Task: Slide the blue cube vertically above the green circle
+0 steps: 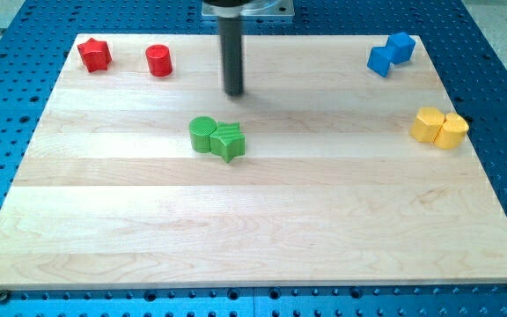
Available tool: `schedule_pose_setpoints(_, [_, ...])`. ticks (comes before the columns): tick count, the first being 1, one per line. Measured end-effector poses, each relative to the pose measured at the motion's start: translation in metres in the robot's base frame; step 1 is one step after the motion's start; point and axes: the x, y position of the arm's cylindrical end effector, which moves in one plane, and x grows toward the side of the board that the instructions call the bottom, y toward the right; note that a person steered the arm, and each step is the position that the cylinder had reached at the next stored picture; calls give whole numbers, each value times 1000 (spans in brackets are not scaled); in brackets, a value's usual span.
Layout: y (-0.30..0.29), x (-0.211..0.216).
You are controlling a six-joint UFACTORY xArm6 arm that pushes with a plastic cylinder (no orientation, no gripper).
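The blue cube [401, 46] sits near the view's top right corner of the wooden board, touching a second blue block [380, 61] at its lower left. The green circle [203, 134] lies left of the board's middle, touching a green star [228, 142] on its right. My tip [234, 91] stands above and slightly right of the green circle, apart from it, and far to the left of the blue cube. It touches no block.
A red star [95, 55] and a red cylinder [158, 61] sit at the view's top left. Two yellow blocks [429, 125] [452, 131] touch each other at the right edge. The wooden board [253, 229] lies on a blue perforated table.
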Motion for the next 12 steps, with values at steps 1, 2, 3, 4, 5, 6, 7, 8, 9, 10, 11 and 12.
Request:
schedule_pose_setpoints(1, [87,26])
schedule_pose_setpoints(2, [191,33])
schedule_pose_setpoints(3, [248,15])
schedule_pose_setpoints(4, [276,12])
schedule_pose_setpoints(5, [276,12])
schedule_pose_setpoints(6, [275,2])
schedule_pose_setpoints(7, [301,-37])
schedule_pose_setpoints(8, [331,-79])
schedule_pose_setpoints(9, [320,-113])
schedule_pose_setpoints(10, [258,-104])
schedule_pose_setpoints(11, [188,-94])
schedule_pose_setpoints(12, [126,-94])
